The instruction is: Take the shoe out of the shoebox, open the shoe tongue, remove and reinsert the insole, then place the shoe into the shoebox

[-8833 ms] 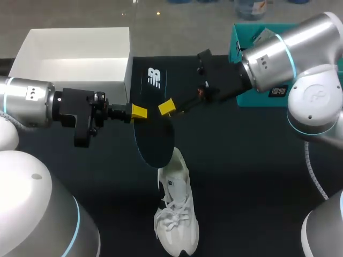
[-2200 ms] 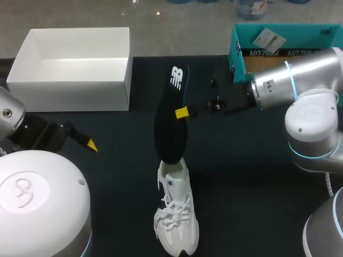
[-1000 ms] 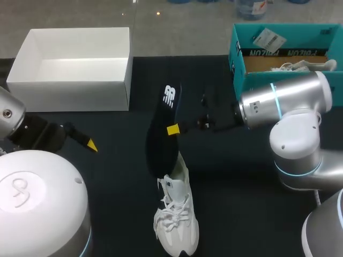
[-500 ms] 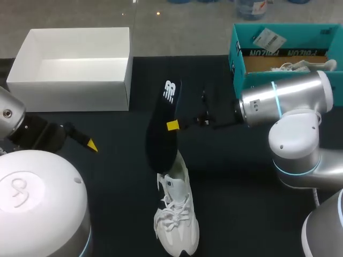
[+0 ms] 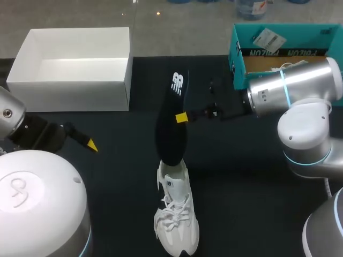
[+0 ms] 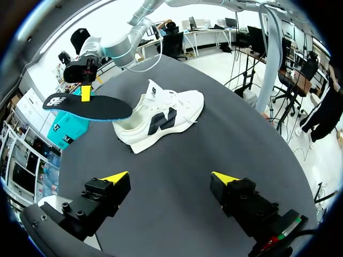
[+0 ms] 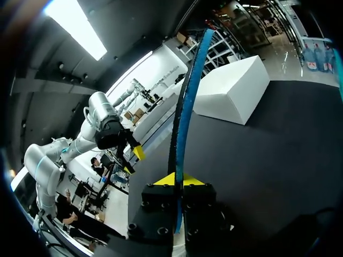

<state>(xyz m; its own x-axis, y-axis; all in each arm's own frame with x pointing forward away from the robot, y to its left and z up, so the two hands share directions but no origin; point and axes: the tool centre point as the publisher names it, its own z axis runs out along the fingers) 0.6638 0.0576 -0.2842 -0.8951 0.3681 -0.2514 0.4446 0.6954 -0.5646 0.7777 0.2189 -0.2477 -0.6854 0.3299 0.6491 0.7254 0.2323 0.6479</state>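
Note:
A white sneaker (image 5: 176,214) stands on the dark table, its heel toward the table's far side; the left wrist view shows the sneaker (image 6: 161,115) side-on. My right gripper (image 5: 181,117) is shut on a black insole (image 5: 171,128), gripping it at mid-length. The insole slants down, and its lower end meets the shoe's heel opening. In the right wrist view the insole (image 7: 187,107) stands edge-on, rising from the right gripper (image 7: 177,179). My left gripper (image 6: 170,178) is open and empty, low at the table's left and well apart from the shoe.
A white open shoebox (image 5: 75,88) sits at the back left. At the back right stands a teal box (image 5: 238,64), behind my right arm. Bare dark table lies between my left gripper (image 5: 88,143) and the shoe.
My right gripper has closed on the insole and taken it over from my left gripper. The left arm has moved down and away to the left.

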